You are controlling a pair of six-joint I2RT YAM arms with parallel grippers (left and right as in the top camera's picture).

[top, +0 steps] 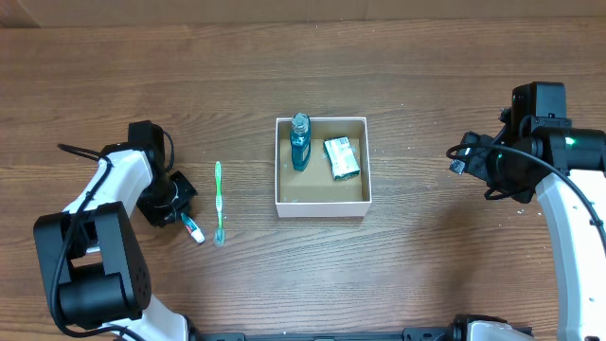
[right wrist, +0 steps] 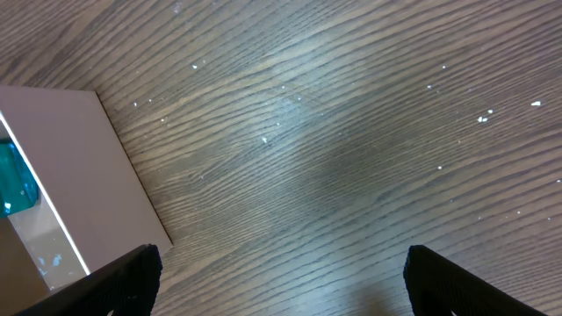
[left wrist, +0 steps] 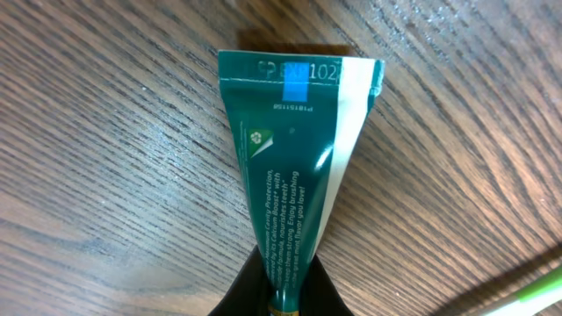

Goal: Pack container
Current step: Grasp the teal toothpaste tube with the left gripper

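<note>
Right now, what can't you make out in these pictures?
Toothpaste tube, cap end: left wrist view, cut off by the bottom edge.
Left gripper, its grip: overhead, hidden under the wrist.
Packet, print: overhead, too small.
Container, inside: right wrist view, cut off by the left edge.

A robotics lab bench, by the look of it. A white-and-black left arm [top: 106, 185] and right arm [top: 568, 206], trailing black cables [top: 80, 151], sit at either end of a wood-grain table [top: 426, 270], a toothbrush [top: 219, 201] and a container [top: 322, 208] between them.
</note>
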